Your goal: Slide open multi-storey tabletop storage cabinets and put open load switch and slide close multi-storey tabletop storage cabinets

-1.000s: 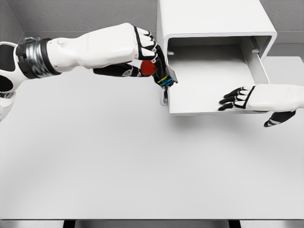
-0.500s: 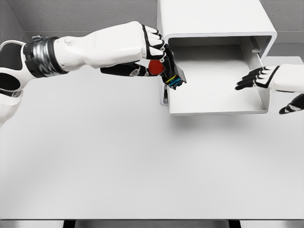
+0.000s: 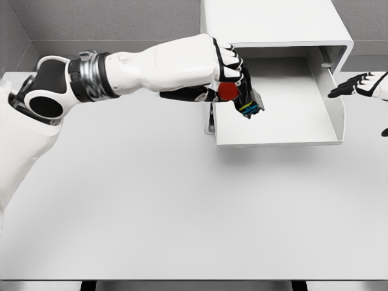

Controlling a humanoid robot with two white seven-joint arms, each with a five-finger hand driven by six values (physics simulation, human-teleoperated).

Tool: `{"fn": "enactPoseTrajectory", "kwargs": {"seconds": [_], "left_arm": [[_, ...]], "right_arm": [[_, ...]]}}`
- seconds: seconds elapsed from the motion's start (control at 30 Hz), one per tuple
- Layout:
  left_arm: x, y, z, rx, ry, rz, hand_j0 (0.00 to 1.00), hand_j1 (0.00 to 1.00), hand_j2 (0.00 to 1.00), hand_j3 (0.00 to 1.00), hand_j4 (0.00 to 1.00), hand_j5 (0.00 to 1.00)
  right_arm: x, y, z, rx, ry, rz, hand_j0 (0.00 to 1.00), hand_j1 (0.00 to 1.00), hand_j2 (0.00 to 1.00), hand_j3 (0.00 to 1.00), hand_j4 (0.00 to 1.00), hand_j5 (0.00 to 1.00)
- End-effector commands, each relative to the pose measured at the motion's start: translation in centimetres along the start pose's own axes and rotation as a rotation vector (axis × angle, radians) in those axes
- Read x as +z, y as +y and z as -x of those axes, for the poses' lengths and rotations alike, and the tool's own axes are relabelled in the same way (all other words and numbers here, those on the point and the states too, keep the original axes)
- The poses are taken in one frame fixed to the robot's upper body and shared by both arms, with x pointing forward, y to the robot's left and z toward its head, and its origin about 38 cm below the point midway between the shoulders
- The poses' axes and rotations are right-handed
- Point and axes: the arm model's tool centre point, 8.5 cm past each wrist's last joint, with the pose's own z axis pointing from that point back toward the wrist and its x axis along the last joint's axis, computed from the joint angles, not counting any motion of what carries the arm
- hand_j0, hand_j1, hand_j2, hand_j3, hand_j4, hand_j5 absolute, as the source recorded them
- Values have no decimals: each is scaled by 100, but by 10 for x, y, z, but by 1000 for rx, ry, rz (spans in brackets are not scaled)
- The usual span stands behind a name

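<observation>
Grey walls, white table (image 3: 182, 206); cabinet (image 3: 273, 24) at rear, drawer (image 3: 276, 136) pulled out. Risk: switch (image 3: 245, 103) is carried low over the drawer's left wall; a clip there, or an early release, could tip it onto the table. Left hand (image 3: 227, 73) is clamped on the switch above the drawer's left part. Right hand (image 3: 361, 85) is spread, holding nothing, just beside the drawer's right wall.

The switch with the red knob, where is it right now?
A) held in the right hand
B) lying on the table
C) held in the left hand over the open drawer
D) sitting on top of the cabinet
C: the left hand grips the load switch, red knob showing, above the near-left part of the open drawer; the right hand is off to the side, holding nothing.
</observation>
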Motion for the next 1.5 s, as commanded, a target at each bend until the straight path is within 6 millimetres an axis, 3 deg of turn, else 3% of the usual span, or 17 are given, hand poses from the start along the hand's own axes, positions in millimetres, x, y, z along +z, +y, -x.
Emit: {"fn": "enactPoseTrajectory", "kwargs": {"seconds": [0.0, 0.2, 0.43, 0.6, 0.97, 1.47], "left_arm": [[-11, -7, 2, 17, -5, 2, 44, 44, 44, 44, 44, 44], [-26, -26, 14, 46, 20, 28, 44, 44, 44, 44, 44, 44], [-46, -33, 20, 43, 29, 35, 44, 44, 44, 44, 44, 44], [-45, -34, 29, 53, 51, 42, 44, 44, 44, 44, 44, 44], [-53, -42, 41, 50, 90, 65, 44, 44, 44, 44, 44, 44], [-45, -58, 55, 32, 157, 129, 46, 46, 46, 46, 46, 46]], "right_arm": [[1, 0, 2, -12, 3, 8, 100, 100, 100, 100, 100, 100], [7, 4, 15, -36, 43, 8, 100, 100, 100, 100, 100, 100], [11, 6, 21, -44, 66, 2, 100, 100, 100, 100, 100, 100], [16, 8, 27, -54, 88, 4, 100, 100, 100, 100, 100, 100], [5, 11, 24, -53, 62, -3, 100, 100, 100, 100, 100, 100], [-4, 14, 22, -49, 45, -12, 100, 100, 100, 100, 100, 100]]}}
